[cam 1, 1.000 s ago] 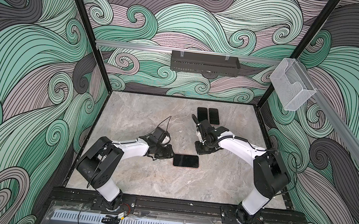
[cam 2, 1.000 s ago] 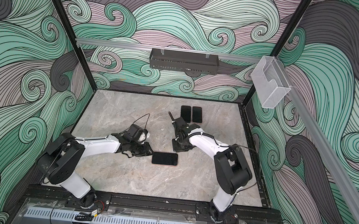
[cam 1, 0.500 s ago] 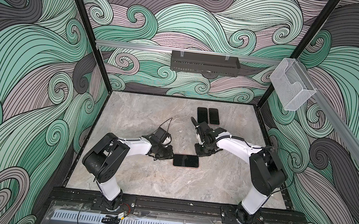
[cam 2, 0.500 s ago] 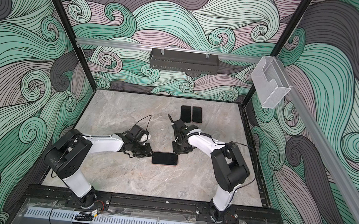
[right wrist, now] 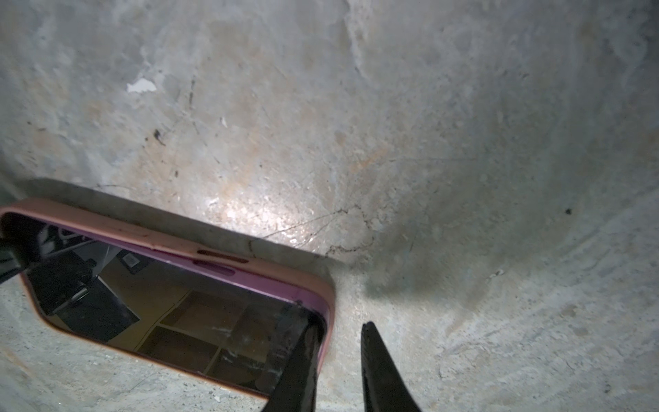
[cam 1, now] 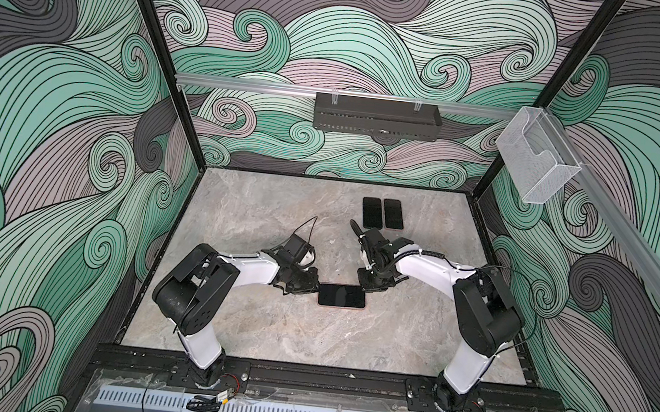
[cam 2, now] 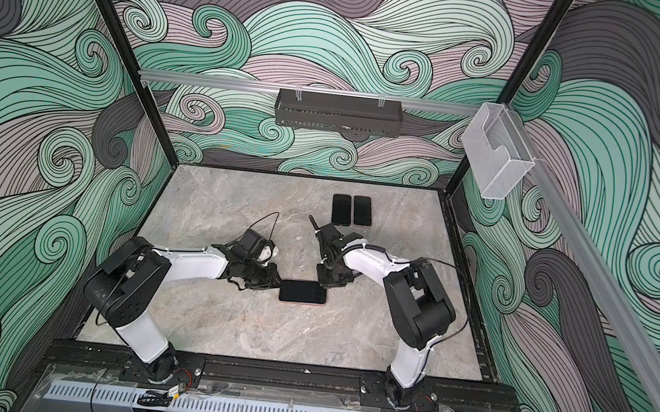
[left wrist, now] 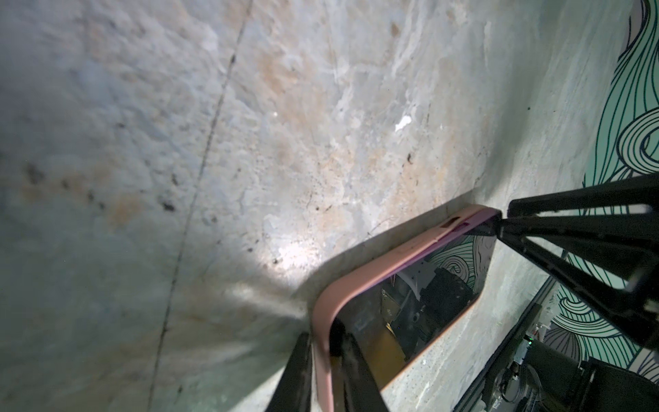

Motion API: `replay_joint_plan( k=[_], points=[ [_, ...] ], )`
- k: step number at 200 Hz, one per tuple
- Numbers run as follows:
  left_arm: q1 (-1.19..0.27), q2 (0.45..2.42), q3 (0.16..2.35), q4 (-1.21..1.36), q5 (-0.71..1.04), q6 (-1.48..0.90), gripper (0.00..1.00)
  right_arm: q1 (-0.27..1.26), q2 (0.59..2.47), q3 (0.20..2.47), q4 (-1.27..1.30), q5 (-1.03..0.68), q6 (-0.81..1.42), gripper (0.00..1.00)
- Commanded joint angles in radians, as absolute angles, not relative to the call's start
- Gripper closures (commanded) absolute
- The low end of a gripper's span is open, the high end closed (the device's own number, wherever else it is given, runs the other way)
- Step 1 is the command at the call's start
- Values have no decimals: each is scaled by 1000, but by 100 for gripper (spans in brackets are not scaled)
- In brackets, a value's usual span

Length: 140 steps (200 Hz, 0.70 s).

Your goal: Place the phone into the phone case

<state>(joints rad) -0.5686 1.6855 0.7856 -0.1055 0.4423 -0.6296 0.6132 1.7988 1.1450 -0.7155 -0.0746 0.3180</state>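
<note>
The phone (cam 1: 342, 296) (cam 2: 302, 292) lies flat, dark screen up, inside the pink phone case (left wrist: 356, 281) (right wrist: 160, 239) on the marble table. My left gripper (cam 1: 313, 287) (cam 2: 276, 285) (left wrist: 321, 333) is at the phone's left short end. One finger is outside the case rim and one is on the glass, and they pinch the rim. My right gripper (cam 1: 364, 283) (cam 2: 322, 279) (right wrist: 338, 323) is at the far right corner. One finger rests on the screen corner and the other stands on the table, a gap away from the rim.
Two more dark phones (cam 1: 372, 212) (cam 1: 393, 213) lie side by side near the back of the table. A black tray (cam 1: 375, 115) hangs on the back rail and a clear holder (cam 1: 535, 162) on the right rail.
My left gripper's jaws have narrowed onto the case rim. My right gripper has come down toward the phone's far right corner. The phone has stayed where it was.
</note>
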Motion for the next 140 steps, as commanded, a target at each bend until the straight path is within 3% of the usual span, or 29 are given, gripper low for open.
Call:
replay_joint_plan(
  k=[1,140],
  points=[
    [-563,1701,790,-120,446,-624,82,613,1841,1126,-714,-66,331,76],
    [-563,1695,770,-105,456,-627,83,616,1922,1061,-711,-16,386,81]
  ],
)
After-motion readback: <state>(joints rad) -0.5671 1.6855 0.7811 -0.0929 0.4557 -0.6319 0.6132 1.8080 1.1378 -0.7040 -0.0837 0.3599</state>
